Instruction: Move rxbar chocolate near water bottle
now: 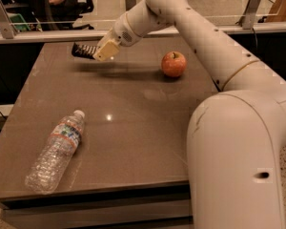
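The rxbar chocolate (82, 49), a small dark bar with pale lettering, is at the table's far left, sticking out leftward from my gripper (105, 53). The gripper's cream fingers (109, 49) are shut on its right end and hold it just above the table, with a shadow beneath. The water bottle (57, 151), clear and crinkled with a white cap and a red and blue label, lies on its side at the table's front left, far from the gripper.
An orange-red apple (174, 64) stands at the back right of the brown table (143, 123). My arm's large white body (238, 161) fills the front right. A rail with a glass panel (62, 32) runs behind the table.
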`<state>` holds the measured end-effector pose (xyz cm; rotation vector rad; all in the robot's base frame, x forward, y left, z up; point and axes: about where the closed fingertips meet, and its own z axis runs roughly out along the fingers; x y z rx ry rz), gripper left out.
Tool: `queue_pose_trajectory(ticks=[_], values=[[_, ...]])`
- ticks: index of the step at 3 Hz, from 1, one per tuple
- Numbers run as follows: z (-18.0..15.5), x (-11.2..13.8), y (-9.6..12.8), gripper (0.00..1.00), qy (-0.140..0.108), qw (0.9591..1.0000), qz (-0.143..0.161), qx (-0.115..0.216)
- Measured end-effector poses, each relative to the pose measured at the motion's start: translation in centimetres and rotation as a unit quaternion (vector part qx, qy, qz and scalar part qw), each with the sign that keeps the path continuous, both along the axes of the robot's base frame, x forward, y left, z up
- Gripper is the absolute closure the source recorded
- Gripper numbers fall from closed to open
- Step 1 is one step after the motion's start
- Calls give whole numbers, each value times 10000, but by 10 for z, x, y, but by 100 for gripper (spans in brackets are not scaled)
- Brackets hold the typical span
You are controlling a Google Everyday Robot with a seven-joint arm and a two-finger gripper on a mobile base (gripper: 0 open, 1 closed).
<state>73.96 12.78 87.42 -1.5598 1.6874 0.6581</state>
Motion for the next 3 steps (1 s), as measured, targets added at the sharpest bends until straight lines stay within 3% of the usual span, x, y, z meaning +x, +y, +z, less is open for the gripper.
queue_pose_trajectory(ticks=[1,2,3], values=[[20,-34,-10,100,-116,9994,317,9],[24,-70,-28,100,-190,9988,446,-112],[19,-104,-51,100,-203,9987,384,-269]])
